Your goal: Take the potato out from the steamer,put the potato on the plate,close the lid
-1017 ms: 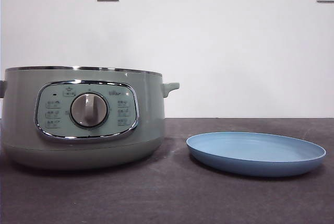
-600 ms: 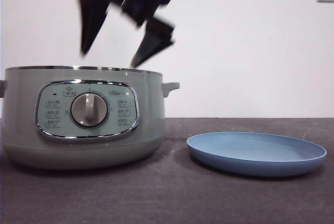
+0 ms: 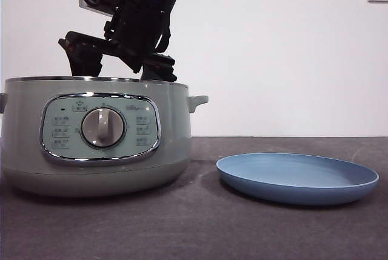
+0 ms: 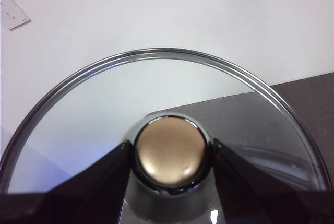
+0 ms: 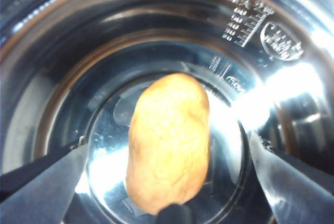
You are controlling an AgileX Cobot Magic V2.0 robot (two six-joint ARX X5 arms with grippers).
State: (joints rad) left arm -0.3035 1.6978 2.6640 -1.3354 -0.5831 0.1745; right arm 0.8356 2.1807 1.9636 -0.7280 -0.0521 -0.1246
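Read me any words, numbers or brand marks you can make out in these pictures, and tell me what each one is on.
Steamer front panel: a short brand word and button labels, too small to read.
Steamer inner wall, right wrist view: a level scale with tiny numbers and a round stamp, both blurred.
Lid, potato, plate: no text.
Nothing can be quoted.

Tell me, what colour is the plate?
Light blue: the plate shows best in the front view.

potato (image 5: 168, 143) – inside open steamer (image 3: 97, 136) | plate (image 3: 297, 178) empty | lid (image 4: 156, 104) – held aloft
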